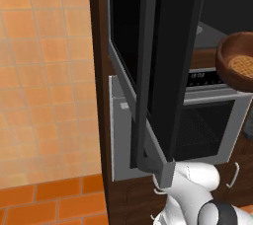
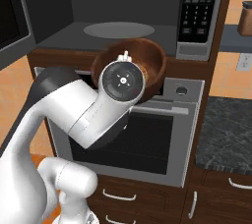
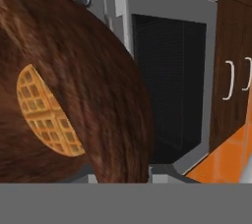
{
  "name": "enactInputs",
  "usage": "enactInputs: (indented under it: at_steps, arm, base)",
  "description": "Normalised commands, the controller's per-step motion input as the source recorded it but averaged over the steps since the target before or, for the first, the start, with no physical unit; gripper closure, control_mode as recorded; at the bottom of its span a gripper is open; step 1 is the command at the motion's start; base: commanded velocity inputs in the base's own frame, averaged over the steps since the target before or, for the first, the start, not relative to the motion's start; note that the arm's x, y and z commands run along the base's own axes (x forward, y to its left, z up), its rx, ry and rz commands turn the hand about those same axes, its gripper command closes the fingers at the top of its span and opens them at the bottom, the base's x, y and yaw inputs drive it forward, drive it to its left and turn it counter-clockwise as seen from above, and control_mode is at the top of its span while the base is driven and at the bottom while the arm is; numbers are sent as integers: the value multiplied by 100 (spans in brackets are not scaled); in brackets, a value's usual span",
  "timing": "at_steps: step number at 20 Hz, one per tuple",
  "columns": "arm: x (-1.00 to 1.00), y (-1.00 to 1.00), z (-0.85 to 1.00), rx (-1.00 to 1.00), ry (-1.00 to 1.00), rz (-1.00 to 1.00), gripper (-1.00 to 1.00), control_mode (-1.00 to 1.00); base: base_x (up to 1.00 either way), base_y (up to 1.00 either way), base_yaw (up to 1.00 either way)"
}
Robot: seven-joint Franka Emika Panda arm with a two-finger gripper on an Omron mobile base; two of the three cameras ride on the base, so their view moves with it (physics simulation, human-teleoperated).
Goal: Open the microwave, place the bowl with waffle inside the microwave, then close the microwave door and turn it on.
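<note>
Brown and wood-grained, the bowl with waffle (image 2: pixel 147 63) hangs in the air in front of the oven (image 2: pixel 162 134), just below the lip of the microwave (image 2: pixel 142 16), whose cavity stands open with its pale round turntable (image 2: pixel 118 30) bare. From the left base view the bowl (image 1: pixel 236 61) shows at the right edge, tipped so the golden grid of the waffle (image 1: pixel 243 65) faces out, level with the oven's display strip (image 1: pixel 203 77). The microwave door (image 1: pixel 173 61) is swung wide, its black glass edge-on to that camera. The claw's tips are hidden behind the wrist and the bowl; it is pinched tight on the bowl's rim. In the hand view the bowl wall (image 3: pixel 88 80) sits close to the lens, the waffle (image 3: pixel 47 112) lying against it.
</note>
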Motion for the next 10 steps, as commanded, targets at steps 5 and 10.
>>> enactInputs:
  at_steps: [5, 10]
  arm:
    - [51, 30, 42, 4, 0, 5, 100, -100]
    - [56, 37, 31, 1, 0, 2, 100, -100]
  base:
    - [0, 0, 0]
    - [0, 0, 0]
